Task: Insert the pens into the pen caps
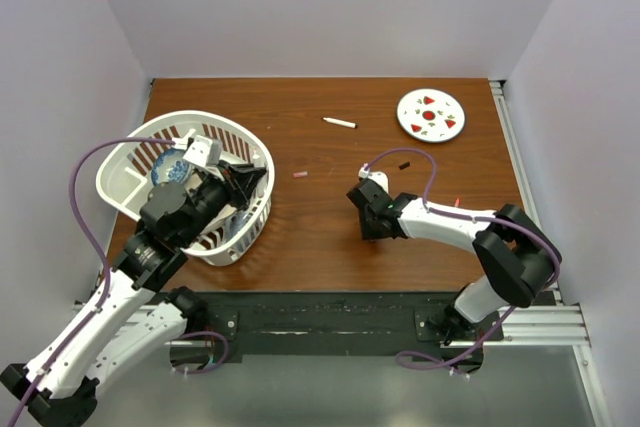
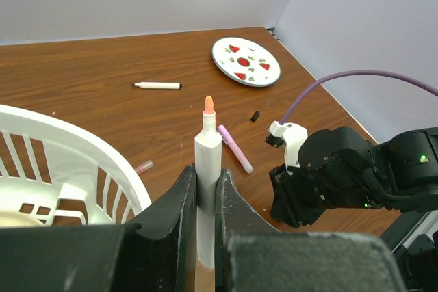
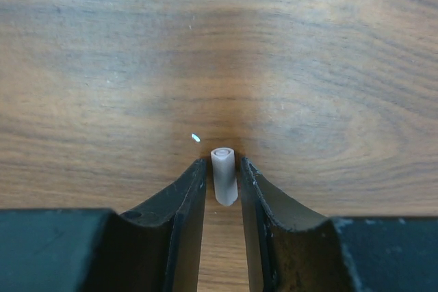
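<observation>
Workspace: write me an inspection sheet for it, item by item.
Surface: brown wood table, no damage seen.
Job's things: white orange-tipped pen upright in left gripper; lilac cap between right gripper's fingers; lilac pen, white pen, pink cap, black cap lying loose.
Clutter: white basket at left; spotted plate far right.
Grippers: left shut on its load, right part open around the cap.
Cables: a purple cable loops off each arm.
Surroundings: pale walls on three sides.
</observation>
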`<state>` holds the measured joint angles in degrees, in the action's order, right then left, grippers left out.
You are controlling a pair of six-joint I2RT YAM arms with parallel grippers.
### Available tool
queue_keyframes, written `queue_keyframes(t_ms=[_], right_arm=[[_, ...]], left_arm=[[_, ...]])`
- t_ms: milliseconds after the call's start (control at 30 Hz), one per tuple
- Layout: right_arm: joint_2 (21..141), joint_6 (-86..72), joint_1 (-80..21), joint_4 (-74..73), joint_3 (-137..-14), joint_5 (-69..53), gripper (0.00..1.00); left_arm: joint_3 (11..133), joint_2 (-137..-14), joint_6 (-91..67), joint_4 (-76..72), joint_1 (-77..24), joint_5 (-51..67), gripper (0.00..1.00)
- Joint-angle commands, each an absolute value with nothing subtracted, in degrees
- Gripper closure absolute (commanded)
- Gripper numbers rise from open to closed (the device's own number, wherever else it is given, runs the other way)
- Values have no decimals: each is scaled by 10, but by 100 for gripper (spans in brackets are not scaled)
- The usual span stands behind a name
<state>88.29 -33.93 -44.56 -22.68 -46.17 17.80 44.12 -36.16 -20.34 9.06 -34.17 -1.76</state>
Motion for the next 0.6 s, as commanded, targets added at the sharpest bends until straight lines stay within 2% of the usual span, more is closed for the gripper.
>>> queue_keyframes(t_ms=[0,367,533,567], right_arm=[[870,-326,-444,-260,-447,160,70],[904,-316,-445,-255,-446,168,79],[910,-314,-445,-251,-447,165,100],[905,-313,-445,-249,-444,162,100]], left_arm=[[436,-355,-194,68,-340,-15,100],[434,-355,-196,65,-340,-11,100],[436,-373,-192,62,-340,11,100],[437,-383,-192,62,-340,16,100]])
